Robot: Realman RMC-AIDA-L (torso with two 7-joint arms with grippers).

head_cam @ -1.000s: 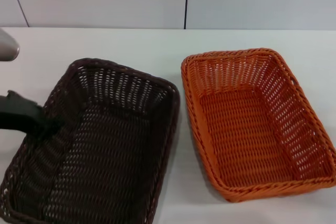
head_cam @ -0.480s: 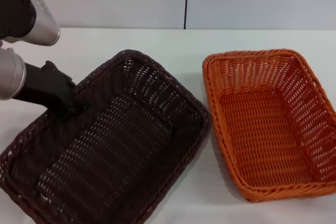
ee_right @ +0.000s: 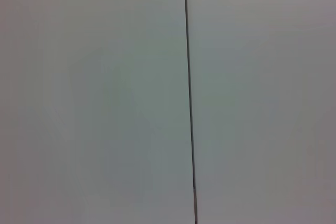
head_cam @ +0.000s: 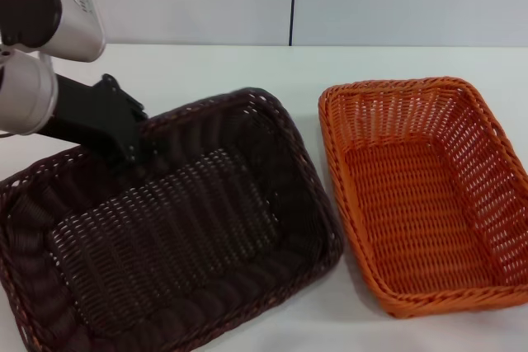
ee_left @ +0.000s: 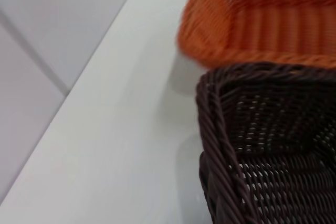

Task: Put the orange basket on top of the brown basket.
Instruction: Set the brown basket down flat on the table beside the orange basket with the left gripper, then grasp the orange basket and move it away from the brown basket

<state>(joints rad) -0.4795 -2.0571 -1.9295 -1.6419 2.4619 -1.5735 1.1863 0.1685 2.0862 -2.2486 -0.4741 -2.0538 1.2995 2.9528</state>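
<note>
The white table (head_cam: 247, 72) carries both baskets side by side. The brown basket (head_cam: 165, 237) is on the robot's left, angled, with one corner close to the orange basket (head_cam: 421, 195) but apart from it in the head view. The orange basket sits flat on the right, open side up and with nothing in it, not yet lifted.

The left gripper (head_cam: 136, 150) is at the brown basket's far rim, its black fingers down over the braided edge and apparently clamped on that wall. The dark fingers against dark weave make it hard to tell a firm pinch from mere contact. The left wrist view shows the brown basket's corner, with the orange basket's corner just beyond. The right gripper is not in sight; its wrist camera faces a blank wall panel.

The risks from here, as I judge them:
- A grip on one wall alone may let the light brown basket pivot or tip.
- Its near corner could swing into the orange basket and shove it.
- If the brown basket ends up skewed, the orange one may seat crookedly on top.
</note>
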